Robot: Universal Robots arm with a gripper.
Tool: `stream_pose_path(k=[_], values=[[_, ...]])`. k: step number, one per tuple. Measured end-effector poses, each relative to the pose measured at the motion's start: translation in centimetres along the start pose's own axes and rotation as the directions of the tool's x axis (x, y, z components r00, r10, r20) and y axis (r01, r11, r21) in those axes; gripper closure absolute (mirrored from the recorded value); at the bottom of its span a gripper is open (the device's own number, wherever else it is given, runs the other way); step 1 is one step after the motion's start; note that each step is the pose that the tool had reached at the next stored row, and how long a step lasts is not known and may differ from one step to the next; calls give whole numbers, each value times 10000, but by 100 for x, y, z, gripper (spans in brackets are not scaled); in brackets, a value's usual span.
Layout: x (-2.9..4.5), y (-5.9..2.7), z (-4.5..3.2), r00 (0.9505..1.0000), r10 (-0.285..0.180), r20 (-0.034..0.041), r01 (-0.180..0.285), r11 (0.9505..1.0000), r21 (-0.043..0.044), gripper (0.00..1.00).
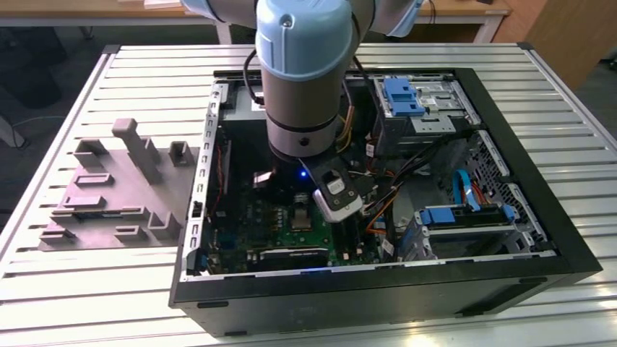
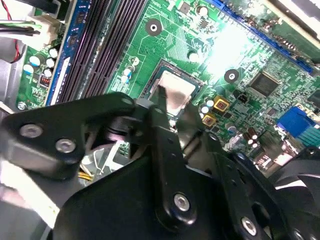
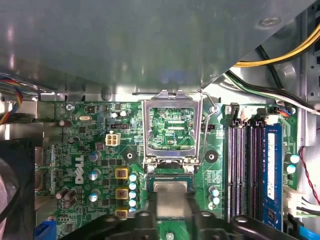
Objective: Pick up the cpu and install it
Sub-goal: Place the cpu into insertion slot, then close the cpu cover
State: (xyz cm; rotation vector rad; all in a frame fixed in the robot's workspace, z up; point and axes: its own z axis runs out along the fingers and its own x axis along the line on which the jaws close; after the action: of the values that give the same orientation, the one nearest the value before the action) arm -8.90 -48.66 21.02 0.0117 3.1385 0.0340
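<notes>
A: How does the gripper [image 2: 172,107] stand with its fingers [image 2: 162,150]?
B: They are drawn in on two opposite edges of the cpu [image 2: 177,90]; the jaws are narrow, not wide apart; the chip is between them, not yet clamped.
A: And where is the cpu?
B: At the socket [image 2: 151,80] on the green motherboard [image 3: 75,165], very low inside its dark frame; whether it sits fully down, I cannot tell.
A: What is around it?
B: In the first wrist view the load plate [image 3: 148,130] is open and upright, just beside the chip, with its thin lever [image 3: 212,107] next to it; the dark memory slots [image 3: 250,165] run near the socket on one side; a row of small capacitors [image 3: 132,190] is on the other side; a grey metal wall [image 3: 150,45] rises behind the plate.
A: How is the arm [image 1: 303,79] posed?
B: In the exterior view it goes straight down into the open computer case [image 1: 386,296], which lies on a slatted table [image 1: 97,289]; the grey tray [image 1: 106,195] rests outside the case, at the exterior view's left, well apart from the arm.
</notes>
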Motion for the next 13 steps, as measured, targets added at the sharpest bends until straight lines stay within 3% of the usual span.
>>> stream_pose_path(k=[1, 6, 13], values=[[0, 0, 0, 10000, 0, 1, 0, 10000, -1, 65], [0, -1, -3, 10000, 0, -1, 0, 10000, 2, 89], [0, 0, -13, 10000, 0, -1, 0, 10000, 3, 89]])
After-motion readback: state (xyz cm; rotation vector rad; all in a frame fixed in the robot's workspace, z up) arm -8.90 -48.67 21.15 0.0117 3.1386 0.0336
